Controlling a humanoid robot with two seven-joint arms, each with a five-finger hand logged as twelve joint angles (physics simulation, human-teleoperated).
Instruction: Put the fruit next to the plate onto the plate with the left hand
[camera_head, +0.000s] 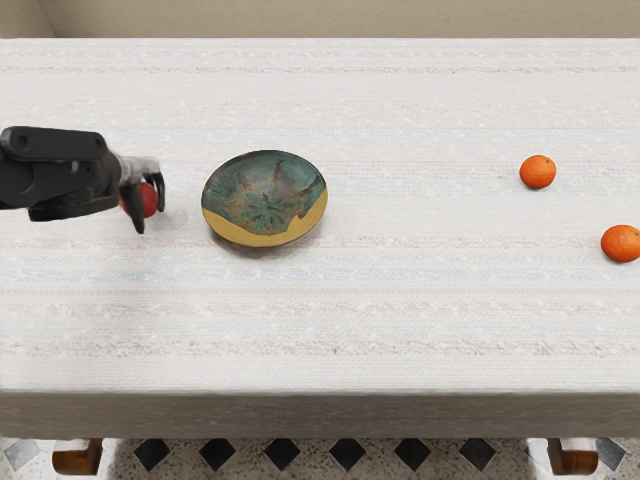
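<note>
Left hand (138, 192) just left of the plate (262, 198), curled close round the small red fruit (149, 199) (dark fingertips visible below it and on its plate side). Reads as a grip; cannot tell whether lifted off the table (320, 320) yet. Probably at the lift-and-carry step. Hold the curl firm, raise straight up to clear the plate's near rim, then move right. Stop over the plate's centre and lower before releasing (round, likely to roll if dropped on the slope). Far right of the plate, well apart: upper orange (537, 171) and lower orange (620, 243). Not the target, so leave alone. Right hand out of view.
</note>
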